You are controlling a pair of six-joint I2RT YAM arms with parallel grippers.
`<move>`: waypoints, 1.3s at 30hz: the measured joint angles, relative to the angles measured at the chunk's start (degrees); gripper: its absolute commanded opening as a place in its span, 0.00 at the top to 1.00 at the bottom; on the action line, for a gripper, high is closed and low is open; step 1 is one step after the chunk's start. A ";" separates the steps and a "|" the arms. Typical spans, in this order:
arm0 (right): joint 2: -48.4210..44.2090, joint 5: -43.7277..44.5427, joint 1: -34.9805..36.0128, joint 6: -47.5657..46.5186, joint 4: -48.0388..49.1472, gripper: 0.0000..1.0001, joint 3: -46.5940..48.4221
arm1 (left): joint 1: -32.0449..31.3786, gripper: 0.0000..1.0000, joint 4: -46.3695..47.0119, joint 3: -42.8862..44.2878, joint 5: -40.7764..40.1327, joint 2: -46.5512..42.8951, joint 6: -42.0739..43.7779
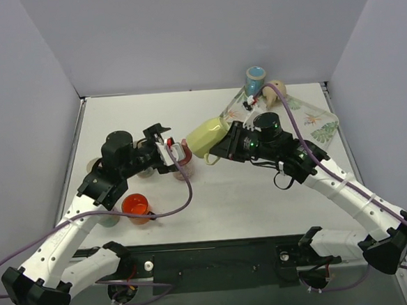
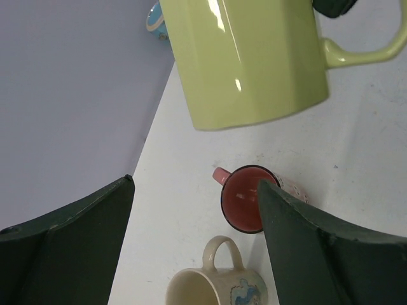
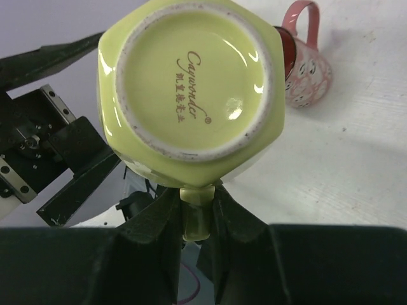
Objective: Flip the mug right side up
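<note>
mug (image 1: 208, 137): mid-table, off the surface, handle between the fingers of the right gripper (image 1: 221, 150)
left gripper (image 1: 166, 144): just left of mug, not touching it
small mug (image 1: 182, 161): on table, below and left of mug, under left gripper
handled mug (image 2: 216, 286): on table, just beside small mug, on its left-arm side
cup (image 1: 135, 205): on table, near left, apart from small mug
mat (image 1: 313, 120): far right of table, behind right arm
tall cup (image 1: 256, 79): at mat's far corner
rear mug (image 1: 276, 91): just right of tall cup
</note>
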 measured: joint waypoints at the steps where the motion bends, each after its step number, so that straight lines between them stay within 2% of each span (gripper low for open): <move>1: 0.09 0.31 1.31 0.59 0.02 1.00 0.02 | -0.11 0.11 0.68 -0.26 0.15 -0.31 -0.02; 8: 3.19 2.25 6.73 3.93 0.04 1.00 0.48 | -0.48 0.11 4.44 -2.51 0.61 -2.05 0.24; 14: 6.23 2.89 7.63 7.21 1.92 1.00 1.18 | -0.68 0.11 6.10 -5.97 0.81 -2.19 0.22; 17: 7.19 2.49 7.67 9.42 3.96 1.00 1.16 | -0.72 0.15 9.55 -8.55 0.37 -2.60 0.13; 22: 8.09 2.23 7.65 14.64 10.32 1.00 -0.57 | -0.81 0.31 18.82 -14.36 -2.54 -2.86 -1.66; 25: 8.11 2.23 7.63 16.90 12.20 1.00 -1.55 | -0.90 0.37 25.92 -18.14 -5.53 -2.93 -3.34; 33: 8.13 1.53 7.82 18.67 13.49 1.00 -2.38 | -1.18 0.37 44.26 -26.97 -10.16 -3.89 -4.20; 39: 8.13 1.49 7.85 18.67 13.86 1.00 -2.38 | -1.16 0.34 51.12 -29.18 -11.56 -3.96 -4.74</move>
